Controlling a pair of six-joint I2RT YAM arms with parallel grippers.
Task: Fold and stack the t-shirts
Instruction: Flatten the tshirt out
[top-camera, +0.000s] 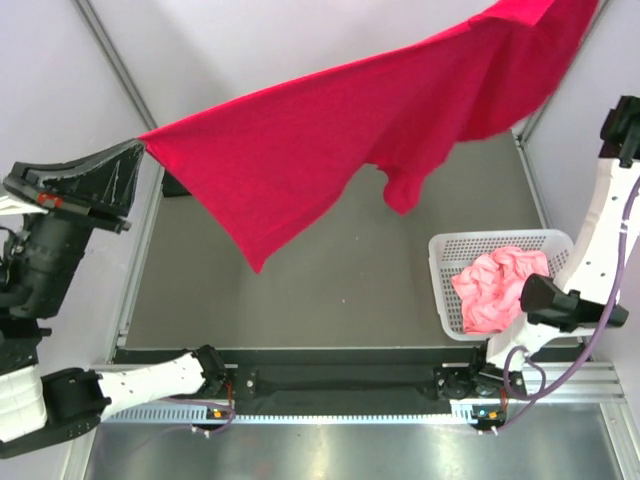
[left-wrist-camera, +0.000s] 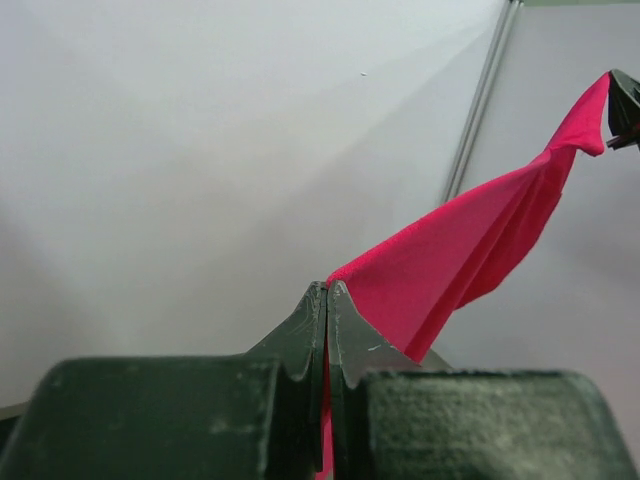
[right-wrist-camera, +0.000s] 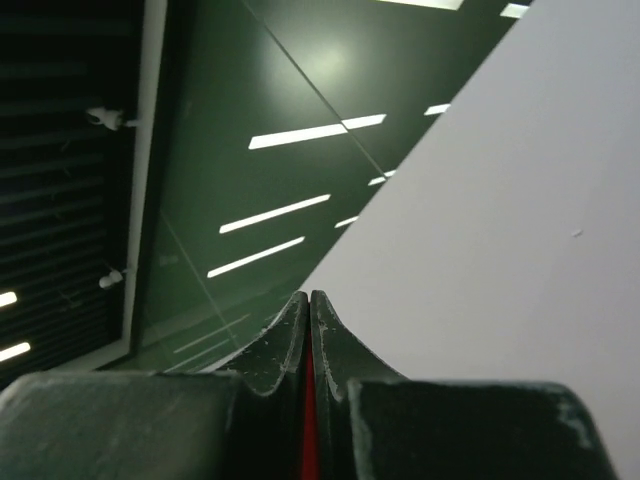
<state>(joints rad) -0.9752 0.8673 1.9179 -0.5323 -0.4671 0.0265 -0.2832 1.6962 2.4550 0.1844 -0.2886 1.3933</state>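
1. Hold the red t-shirt (top-camera: 330, 140) taut above the table (top-camera: 350, 300), pinched shut in the left gripper (left-wrist-camera: 327, 300) at one end and in the right gripper (right-wrist-camera: 309, 305) at the other.
2. Lower both ends evenly, letting the drooping hem touch down first, clear of the basket (top-camera: 440, 250).
3. Spread flat, without bunching, before folding.
4. Leave the salmon pink t-shirt (top-camera: 500, 288), crumpled in the basket, for later.

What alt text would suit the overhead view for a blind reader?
A bright red t-shirt hangs stretched above a dark table, one corner pinched in the left hand and the other end rising out of view at top right. A crumpled pink shirt lies in a white basket at the table's right.
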